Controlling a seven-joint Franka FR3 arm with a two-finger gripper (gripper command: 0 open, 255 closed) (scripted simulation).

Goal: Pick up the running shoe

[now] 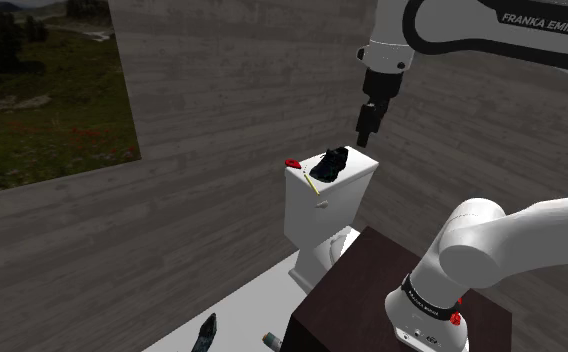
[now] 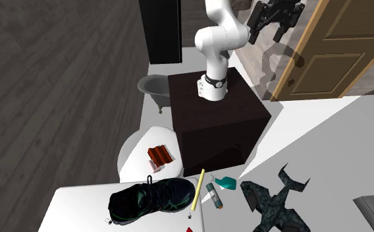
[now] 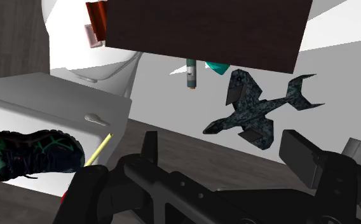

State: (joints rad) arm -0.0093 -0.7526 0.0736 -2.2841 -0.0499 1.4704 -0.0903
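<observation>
Plainly from the wrist: fingers (image 3: 302,159) apart, shoe (image 3: 33,153) on tank (image 3: 58,105).

Running shoe (image 2: 151,200): black, with green lines across the upper. Toilet tank (image 1: 322,205): plain white. Thin stick (image 2: 198,189): yellow. Toy plane (image 2: 274,204): dark teal and black, mottled pattern. Block on the toilet lid (image 2: 159,156): red. Stand (image 2: 218,122): dark brown. Arm (image 2: 217,39): white, dark joints. Gripper (image 1: 368,128): all black. Wall (image 1: 222,90): grey wood grain. Door (image 2: 344,39): tan
</observation>
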